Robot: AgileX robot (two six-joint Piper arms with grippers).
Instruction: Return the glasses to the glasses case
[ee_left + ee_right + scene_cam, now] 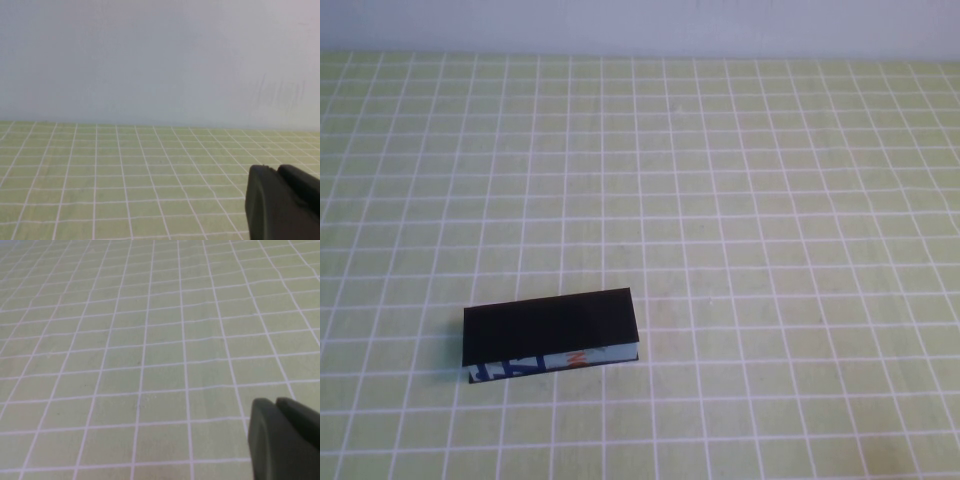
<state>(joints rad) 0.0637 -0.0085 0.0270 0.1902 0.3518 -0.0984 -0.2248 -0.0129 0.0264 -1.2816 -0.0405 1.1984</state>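
The glasses case (552, 335) is a black box with its flat lid down and a white front strip with blue and orange print. It lies on the green checked cloth in the near left of the high view. The glasses are out of view. Neither arm shows in the high view. My left gripper (275, 171) shows only in the left wrist view, fingers together, holding nothing, above bare cloth. My right gripper (274, 404) shows only in the right wrist view, fingers together and holding nothing, above bare cloth.
The green cloth with white grid lines (770, 220) covers the whole table. A pale wall (160, 60) rises behind the table's far edge.
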